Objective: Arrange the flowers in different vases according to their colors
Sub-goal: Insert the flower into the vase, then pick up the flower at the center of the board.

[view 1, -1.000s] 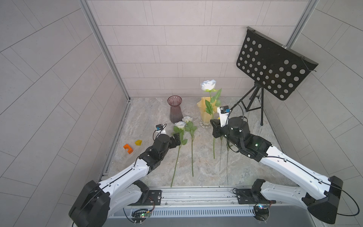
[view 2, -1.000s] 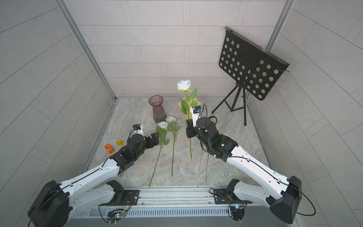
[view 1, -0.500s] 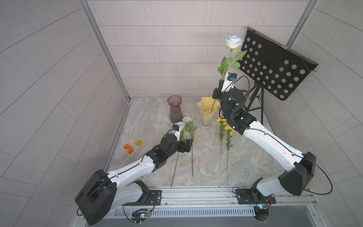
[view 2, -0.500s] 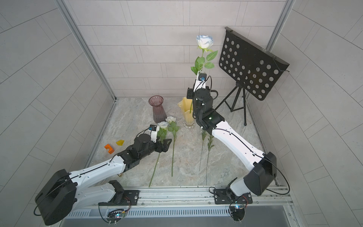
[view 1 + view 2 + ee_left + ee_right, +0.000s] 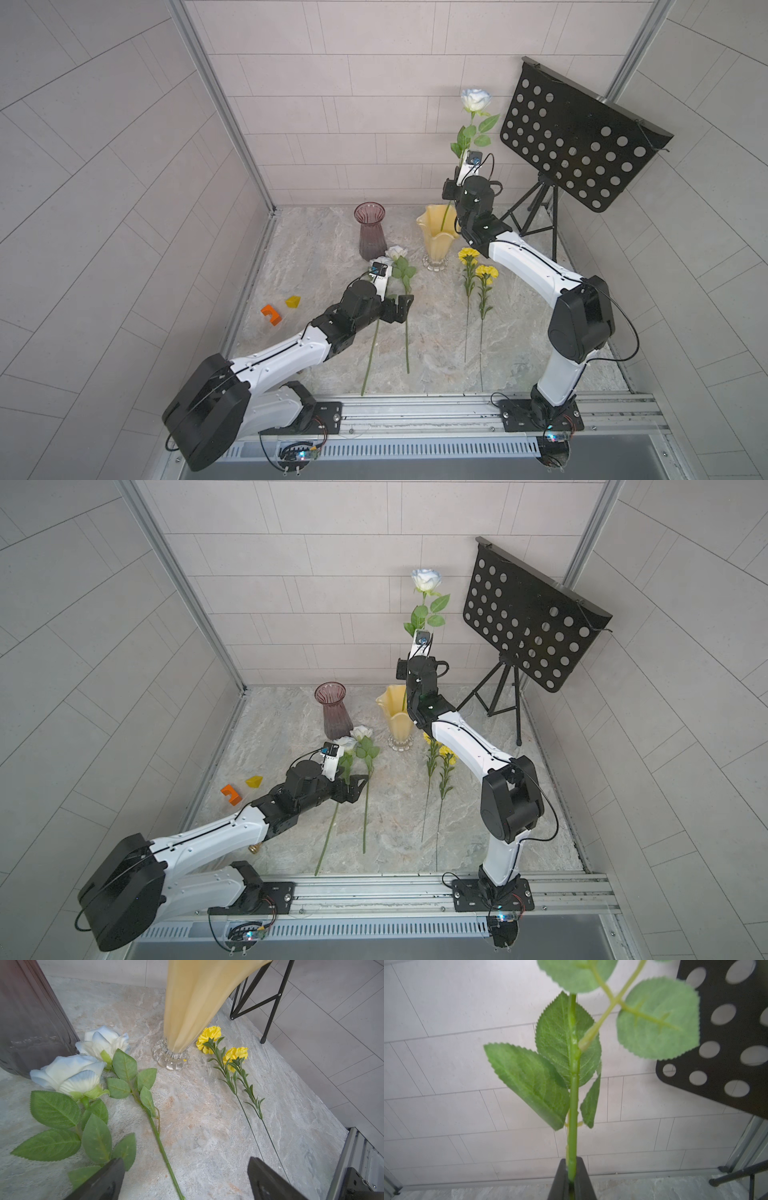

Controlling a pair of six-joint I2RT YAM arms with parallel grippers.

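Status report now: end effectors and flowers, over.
Right end effector shut on white rose, stem tip in yellow vase. Left end effector open above two roses lying flat. Music stand near, not touching.

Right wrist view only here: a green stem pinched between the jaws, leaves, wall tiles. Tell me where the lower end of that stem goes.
Observer: It runs down into the mouth of the pale yellow vase. The right gripper holds the white rose upright above it.
Operator: Report the other vase.
Observer: The purple vase stands beside the yellow one and looks empty in both top views.
Operator: Now give me the left arm.
Observer: The left gripper is open, low over two more white roses lying on the table.
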